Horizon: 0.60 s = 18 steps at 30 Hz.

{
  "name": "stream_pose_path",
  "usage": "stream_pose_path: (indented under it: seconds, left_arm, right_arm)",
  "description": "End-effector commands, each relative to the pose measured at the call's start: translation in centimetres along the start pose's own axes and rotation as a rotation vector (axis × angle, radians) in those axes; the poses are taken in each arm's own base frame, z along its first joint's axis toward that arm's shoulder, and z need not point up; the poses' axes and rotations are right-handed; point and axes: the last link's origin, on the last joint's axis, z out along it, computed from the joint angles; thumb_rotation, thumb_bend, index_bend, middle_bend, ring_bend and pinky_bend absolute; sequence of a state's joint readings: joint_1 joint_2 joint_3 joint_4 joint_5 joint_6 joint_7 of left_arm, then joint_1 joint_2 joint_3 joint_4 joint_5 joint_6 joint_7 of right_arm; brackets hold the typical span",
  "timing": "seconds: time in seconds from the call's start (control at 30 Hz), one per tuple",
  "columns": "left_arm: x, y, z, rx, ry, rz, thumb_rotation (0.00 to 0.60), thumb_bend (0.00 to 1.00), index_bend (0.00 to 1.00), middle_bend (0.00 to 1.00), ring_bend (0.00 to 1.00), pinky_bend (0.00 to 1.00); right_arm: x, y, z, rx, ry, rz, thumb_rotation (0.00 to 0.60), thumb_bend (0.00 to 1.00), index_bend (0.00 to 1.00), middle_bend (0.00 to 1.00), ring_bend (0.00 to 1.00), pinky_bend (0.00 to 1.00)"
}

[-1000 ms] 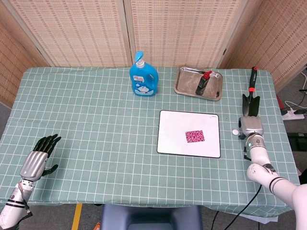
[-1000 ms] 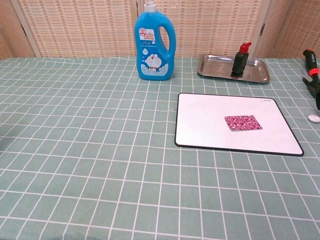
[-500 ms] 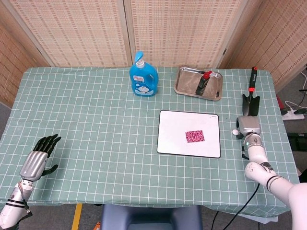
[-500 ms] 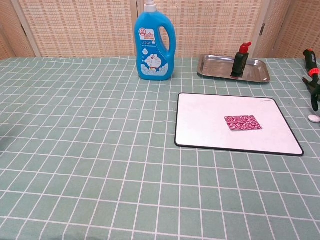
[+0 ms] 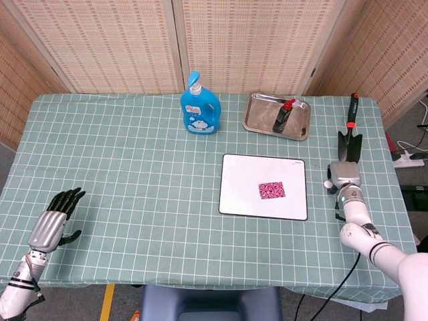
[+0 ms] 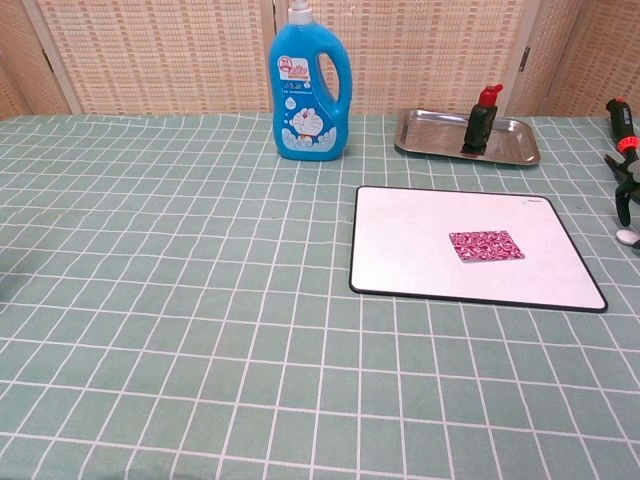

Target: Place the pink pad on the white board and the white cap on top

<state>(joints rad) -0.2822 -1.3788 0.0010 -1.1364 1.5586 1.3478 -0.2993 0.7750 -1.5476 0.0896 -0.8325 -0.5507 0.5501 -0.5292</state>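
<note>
From my seat at the controls, the left hand hovers over the near left corner of the green checked tablecloth, palm down, its dark fingers stretched out and spread with nothing in them; it shows only in the head view. Moving right, the blue detergent bottle stands upright toward the far side of the table, and past it a metal tray holds a dark bottle with a red cap standing inside it. Nearer to me, the white board sits flat with its black edge, and the pink pad lies on it, right of the board's middle. Just beyond the board's right edge, the white cap rests on the cloth, apart from the board. My right hand is directly beside that cap, on its right in the head view, with its grey back and parts of its dark fingers visible from above; I cannot tell from either view whether its fingers touch the cap or how they are set. In the chest view only a dark sliver shows at the right border above the cap. Behind the hand, a garden trowel with a black and red handle lies on the cloth, handle pointing away.
</note>
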Motion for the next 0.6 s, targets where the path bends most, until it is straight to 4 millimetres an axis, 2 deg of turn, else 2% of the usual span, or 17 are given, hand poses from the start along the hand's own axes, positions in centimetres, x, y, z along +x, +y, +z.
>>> stream_pose_path:
  seconds: [0.03, 0.6]
  left_arm:
    - [0.0, 0.06, 0.01, -0.002, -0.002, -0.009, 0.6, 0.18, 0.0, 0.0, 0.0, 0.0]
    - [-0.09, -0.01, 0.05, -0.004, -0.008, -0.01, 0.6, 0.18, 0.0, 0.0, 0.0, 0.0]
  right_arm:
    - [-0.14, -0.11, 0.1, 0.0, -0.008, -0.003, 0.6, 0.22, 0.49, 0.97, 0.83, 0.75]
    - [-0.09, -0.3, 0.35, 0.0, -0.019, -0.002, 0.6, 0.23, 0.54, 0.97, 0.83, 0.75]
